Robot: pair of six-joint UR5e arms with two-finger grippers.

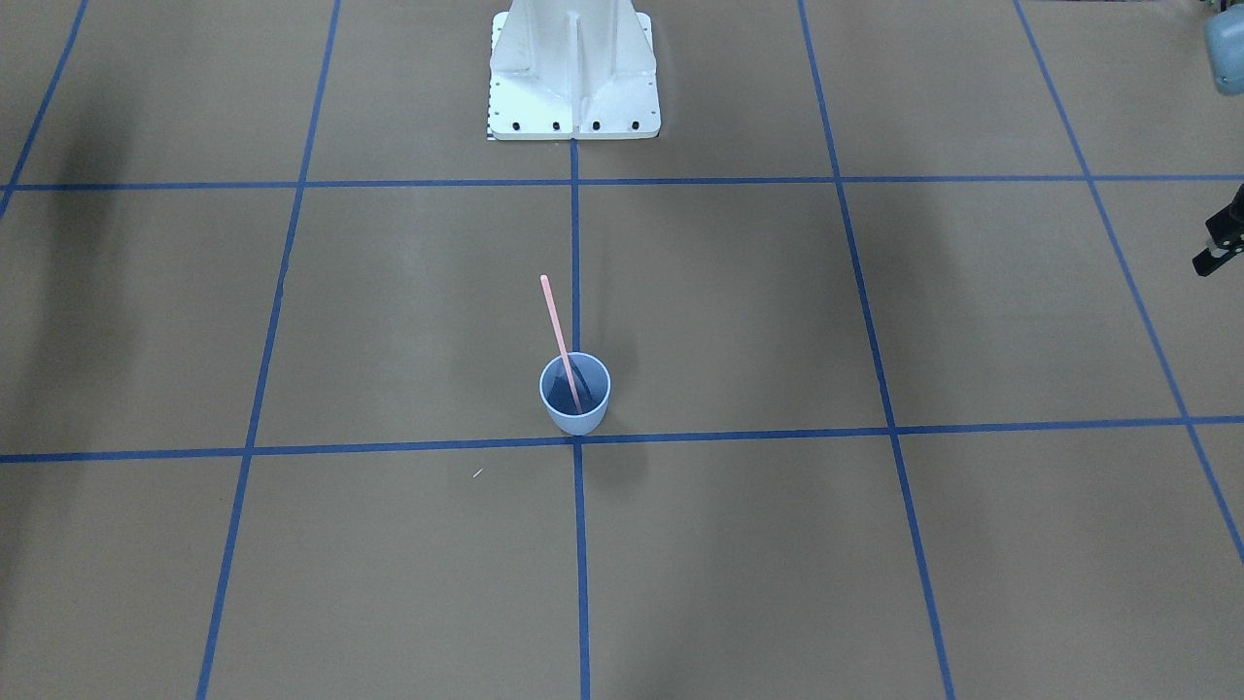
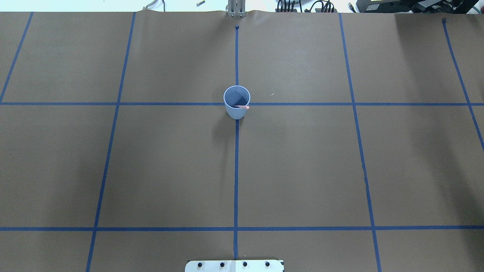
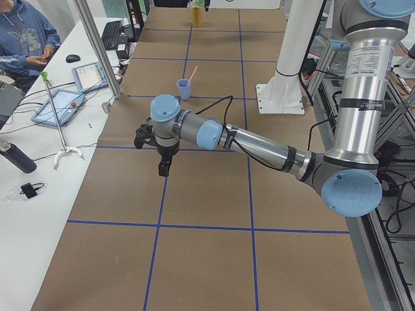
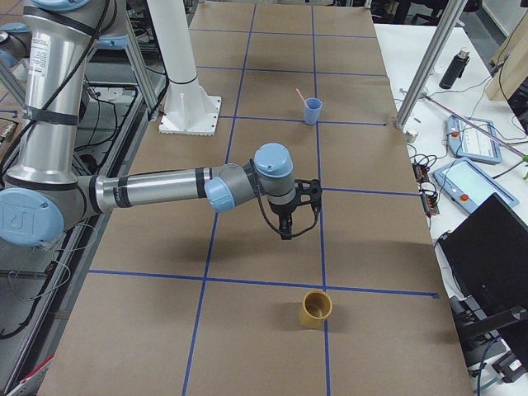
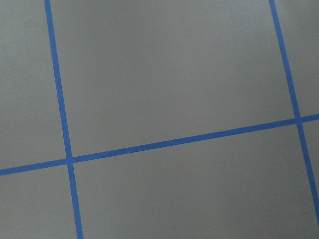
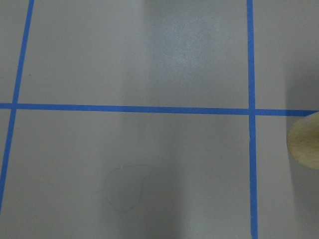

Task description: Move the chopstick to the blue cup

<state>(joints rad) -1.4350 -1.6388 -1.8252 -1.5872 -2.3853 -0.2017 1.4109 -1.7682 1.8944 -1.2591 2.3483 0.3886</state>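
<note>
The blue cup (image 1: 575,394) stands upright at a crossing of blue tape lines in the middle of the table; it also shows in the overhead view (image 2: 237,102). One salmon-pink chopstick (image 1: 559,335) stands in it and leans on the rim toward the robot; only its top end shows from overhead (image 2: 242,107). My left gripper (image 3: 163,172) hangs over bare table, far from the cup, and only a part of it shows at the front view's edge (image 1: 1221,248). My right gripper (image 4: 286,234) hangs over the table's other end. I cannot tell whether either is open or shut. Neither holds anything that I can see.
A tan cup (image 4: 315,309) stands near my right gripper and shows at the right wrist view's edge (image 6: 305,144). The white stand stands behind the blue cup. Tablets and a person (image 3: 26,39) are beside the table, past a metal post (image 3: 97,48).
</note>
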